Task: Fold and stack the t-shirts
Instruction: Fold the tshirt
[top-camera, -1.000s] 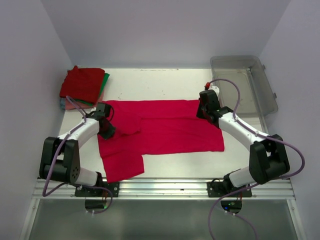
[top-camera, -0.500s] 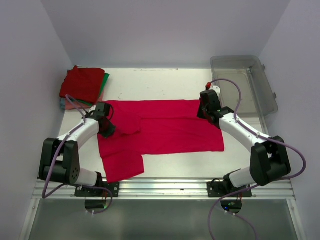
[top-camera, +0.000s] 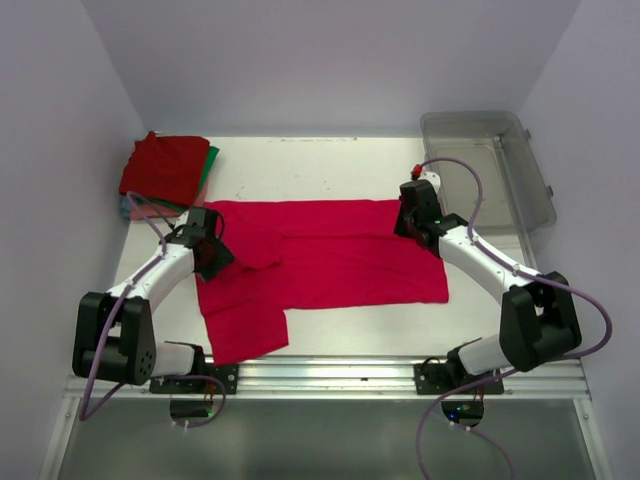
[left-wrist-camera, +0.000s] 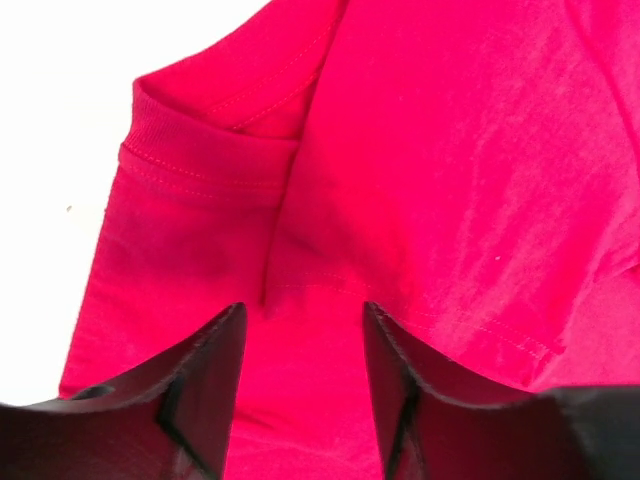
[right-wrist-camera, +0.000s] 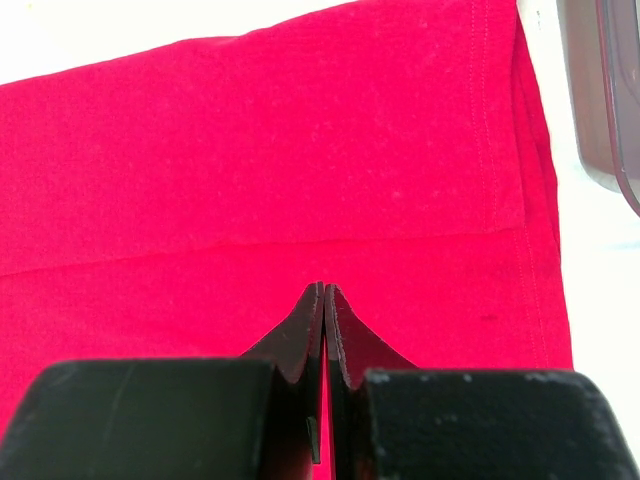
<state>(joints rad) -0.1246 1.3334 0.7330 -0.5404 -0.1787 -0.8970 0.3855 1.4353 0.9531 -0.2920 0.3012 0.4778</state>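
Note:
A bright crimson-pink t-shirt (top-camera: 340, 262) lies flat across the middle of the table, its top edge folded down and one part hanging toward the front left. My left gripper (top-camera: 214, 256) hovers over its left side, beside a sleeve (left-wrist-camera: 200, 150). In the left wrist view that gripper (left-wrist-camera: 302, 306) is open, with only cloth below the gap. My right gripper (top-camera: 411, 222) sits over the shirt's far right corner. In the right wrist view it (right-wrist-camera: 325, 288) is shut, tips together just above the folded cloth (right-wrist-camera: 250, 150). A stack of folded t-shirts (top-camera: 165, 168), dark red on top with a green edge showing, rests at the back left.
A clear grey plastic bin (top-camera: 536, 190) stands at the back right, its corner also showing in the right wrist view (right-wrist-camera: 612, 100). Bare white table (top-camera: 330, 160) lies behind the shirt. The table's metal front rail (top-camera: 330, 372) runs between the arm bases.
My left gripper has opened and let go of the cloth it was shut on, and it has risen slightly. The right arm and the shirt have stayed put.

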